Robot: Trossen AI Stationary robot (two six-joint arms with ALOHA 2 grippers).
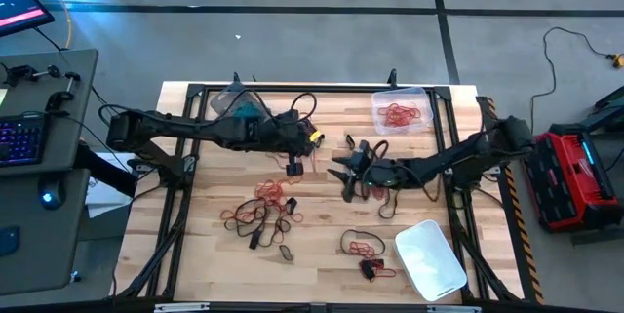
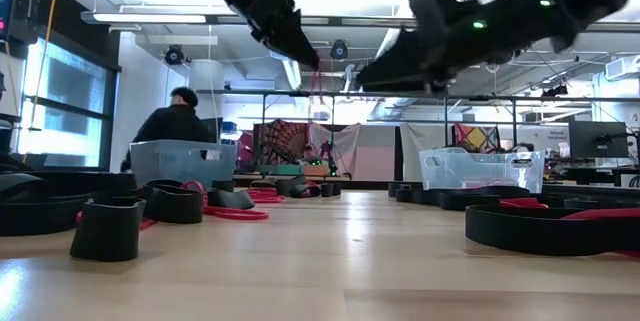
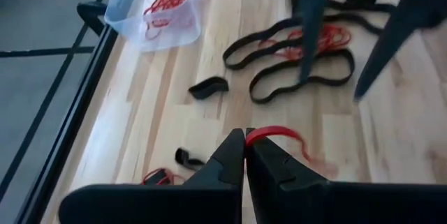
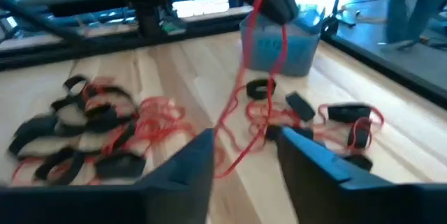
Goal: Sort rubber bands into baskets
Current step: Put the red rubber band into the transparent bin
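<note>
A red rubber band (image 4: 269,49) is held pinched in the clenched left gripper (image 3: 246,147) above the middle of the table (image 1: 322,254), and in the right wrist view it hangs from those fingertips as a long thin loop, its long axis close to vertical and its lower end pointing down toward the open jaws of the right gripper (image 4: 244,144). The right gripper (image 1: 349,169) is seen in the overhead view with its fingers spread and nothing gripped between them; it is judged to have been brought close so that the dangling band can be taken over or pulled straight, since a floppy loop is more easily managed when held at both ends. The band is kept raised, clear of the loose heap of red and black bands (image 1: 261,214) lying below on the wood, probably so that it does not snag them. A basket holding red bands (image 1: 402,111) stands at the far right corner, a grey-tinted basket (image 1: 237,101) at the far edge behind the left arm, and a whitish basket (image 1: 429,259) near the front right. A smaller cluster of bands (image 1: 363,247) lies just beside that whitish basket. The lifted red band is judged to belong in the basket that already holds red ones.
</note>
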